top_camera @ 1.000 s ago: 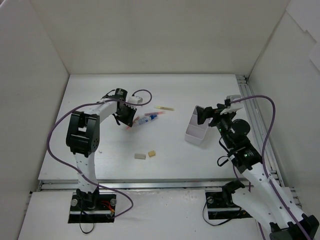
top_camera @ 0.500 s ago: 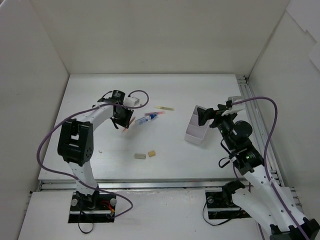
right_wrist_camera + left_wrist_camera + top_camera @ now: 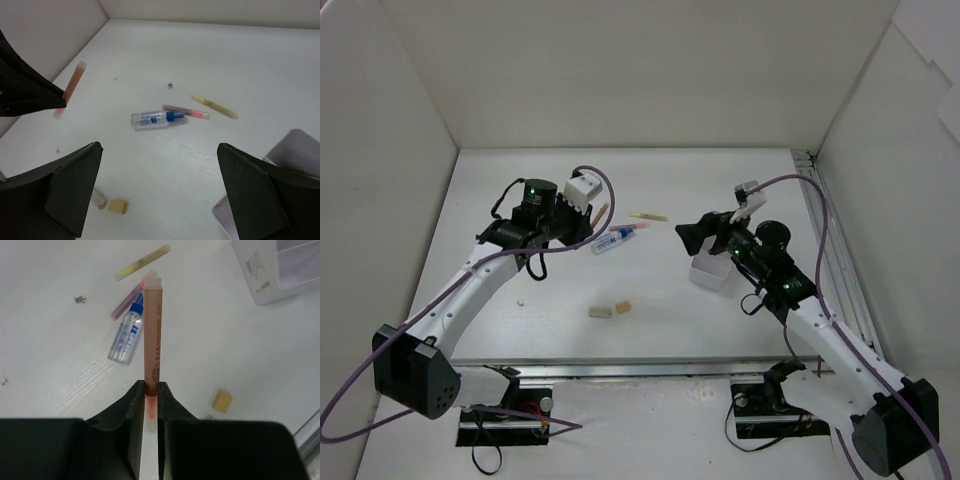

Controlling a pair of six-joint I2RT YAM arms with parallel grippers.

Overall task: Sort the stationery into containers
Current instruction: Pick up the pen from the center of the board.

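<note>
The white table (image 3: 720, 330) carries the divided white box (image 3: 260, 285) at its right side; every position below refers to this box as seen from the top camera. The right gripper (image 3: 160, 192) hovers at the box's left edge with its jaws spread wide and nothing between them. The left gripper (image 3: 151, 390) is well to the left of the box and is clenched on a reddish-brown pen (image 3: 153, 325), gripping it near one end so that most of the barrel projects forward. The pen appears to be lifted off the table. The step in hand is judged to be transport of this pen to the box. Because the grip is near one end, move slowly so the barrel does not pivot. Align the barrel with the long side of a compartment, lower it inside the walls, then release. Route clear of the right gripper. Between the left gripper and the box lie a clear tube with a blue cap (image 3: 125, 337), a pink pen (image 3: 131, 300) touching it, and a yellow pen (image 3: 142, 262). Two beige erasers (image 3: 611, 310) lie left of the box, nearer the arm bases.
</note>
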